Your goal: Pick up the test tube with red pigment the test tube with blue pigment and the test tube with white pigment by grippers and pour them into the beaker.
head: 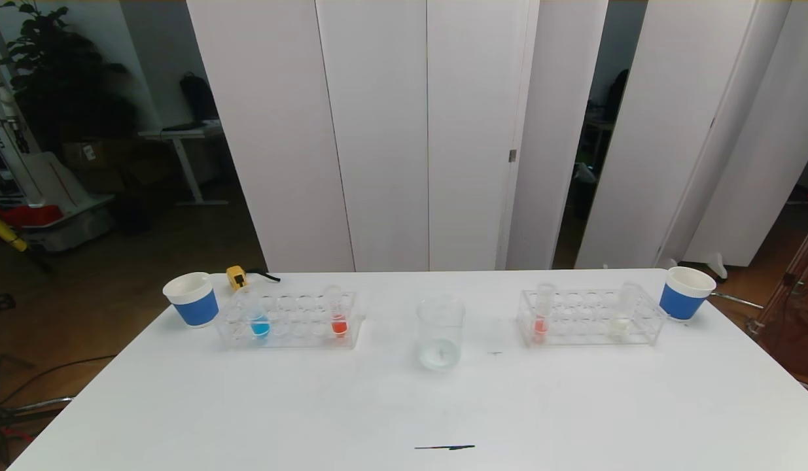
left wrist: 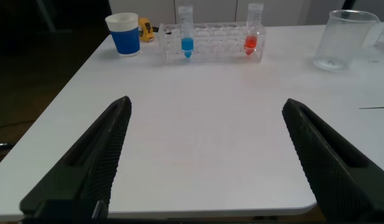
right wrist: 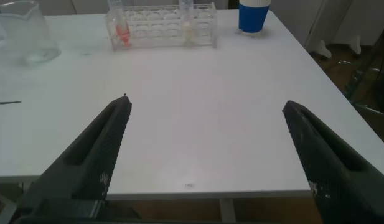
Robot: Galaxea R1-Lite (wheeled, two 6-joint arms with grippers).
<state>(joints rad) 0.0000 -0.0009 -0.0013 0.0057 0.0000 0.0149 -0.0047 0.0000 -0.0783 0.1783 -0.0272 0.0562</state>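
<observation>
The clear beaker [head: 440, 332] stands at the table's middle. A clear rack on the left [head: 289, 320] holds the blue-pigment tube [head: 259, 320] and a red-pigment tube [head: 338, 317]. The rack on the right [head: 590, 318] holds a paler red tube [head: 541, 322] and the white-pigment tube [head: 621, 319]. Neither arm shows in the head view. My left gripper [left wrist: 207, 106] hangs open over the table's near left edge, far from the blue tube [left wrist: 187, 42], red tube [left wrist: 251, 38] and beaker [left wrist: 347, 38]. My right gripper [right wrist: 205, 104] hangs open over the near right edge, far from the white tube [right wrist: 188, 31].
A white paper cup with a blue band [head: 192, 299] stands left of the left rack, with a small yellow object [head: 236, 277] behind it. Another such cup [head: 685, 293] stands right of the right rack. A thin dark mark [head: 444, 447] lies near the front edge.
</observation>
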